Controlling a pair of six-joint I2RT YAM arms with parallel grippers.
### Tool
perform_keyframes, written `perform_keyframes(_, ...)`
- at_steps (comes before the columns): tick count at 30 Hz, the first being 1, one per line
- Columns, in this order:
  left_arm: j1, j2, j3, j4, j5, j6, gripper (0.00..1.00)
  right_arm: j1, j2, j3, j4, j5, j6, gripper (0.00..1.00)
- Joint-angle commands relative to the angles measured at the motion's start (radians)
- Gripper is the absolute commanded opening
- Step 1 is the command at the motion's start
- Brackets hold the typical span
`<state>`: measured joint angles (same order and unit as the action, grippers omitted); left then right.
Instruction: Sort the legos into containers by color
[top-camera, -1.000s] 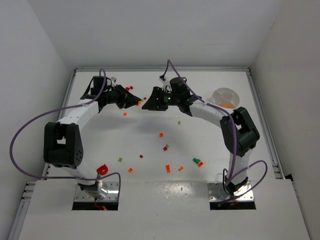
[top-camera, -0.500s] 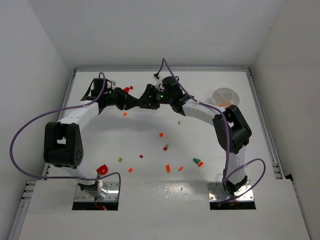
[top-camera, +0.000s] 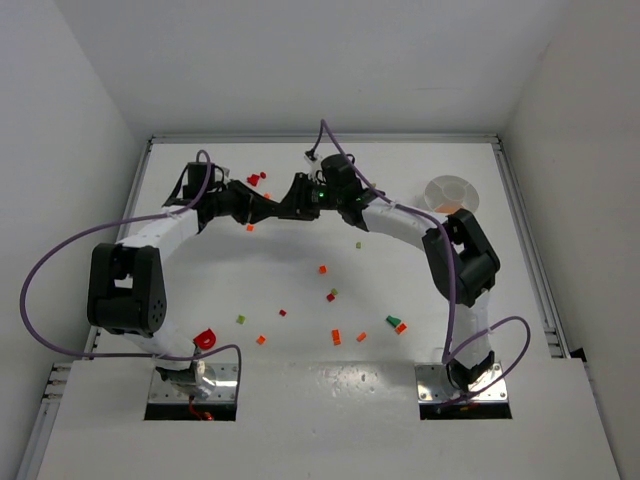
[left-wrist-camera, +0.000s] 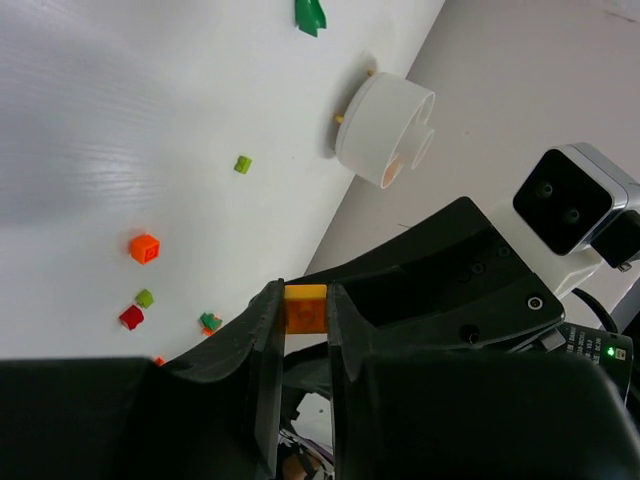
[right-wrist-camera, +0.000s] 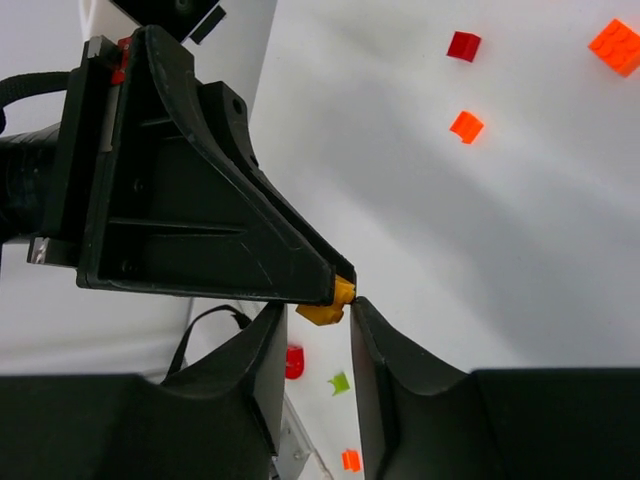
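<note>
Lego (left-wrist-camera: 305, 312) (orange) in left end effector (left-wrist-camera: 305, 295)

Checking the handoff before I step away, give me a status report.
Left gripper shut on orange-yellow brick. Right gripper open, jaws flanking that brick. Dish sits far right; only loose bricks scattered on table.

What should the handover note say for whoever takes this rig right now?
Left gripper: shut on a yellow-orange brick.
Right gripper: open, jaws either side of that same brick, not clamped; it looks like a handoff.
Dish: far right of the table, with some orange in one section.
Done: little sorted so far.
Left: finish the handoff, then clear the loose bricks, red, orange and green, scattered mid-table.
</note>
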<state>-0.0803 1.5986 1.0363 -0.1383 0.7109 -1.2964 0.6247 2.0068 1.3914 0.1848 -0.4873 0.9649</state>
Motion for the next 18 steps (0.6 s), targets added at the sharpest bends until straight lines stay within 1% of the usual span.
perform_keyframes(1,-0.007,-0.046,-0.018,-0.001,0.048,-0.029,0.00,-0.010,0.001,0.069,0.024,0.090,-0.052,0.30)
perform_keyframes(5,-0.007,-0.055,-0.038,-0.001,0.058,-0.029,0.00,-0.019,0.001,0.078,0.004,0.113,-0.072,0.29)
perform_keyframes(6,-0.007,-0.055,-0.038,0.008,0.058,-0.038,0.00,-0.019,0.001,0.078,0.004,0.113,-0.072,0.34)
perform_keyframes(7,-0.007,-0.055,-0.038,0.008,0.058,-0.038,0.00,-0.019,0.001,0.087,-0.005,0.122,-0.083,0.36)
perform_keyframes(10,-0.007,-0.055,-0.047,0.017,0.058,-0.038,0.00,-0.028,-0.008,0.087,-0.005,0.122,-0.083,0.36)
perform_keyframes(12,-0.007,-0.055,-0.047,0.017,0.067,-0.047,0.00,-0.028,-0.008,0.096,-0.005,0.131,-0.110,0.36)
perform_keyframes(14,-0.016,-0.055,-0.059,0.035,0.078,-0.056,0.00,-0.028,-0.008,0.097,-0.005,0.141,-0.124,0.34)
perform_keyframes(15,-0.016,-0.065,-0.070,0.036,0.078,-0.069,0.00,-0.037,-0.008,0.106,-0.005,0.141,-0.138,0.31)
perform_keyframes(18,-0.016,-0.065,-0.094,0.075,0.104,-0.099,0.00,-0.037,-0.008,0.116,-0.005,0.153,-0.193,0.29)
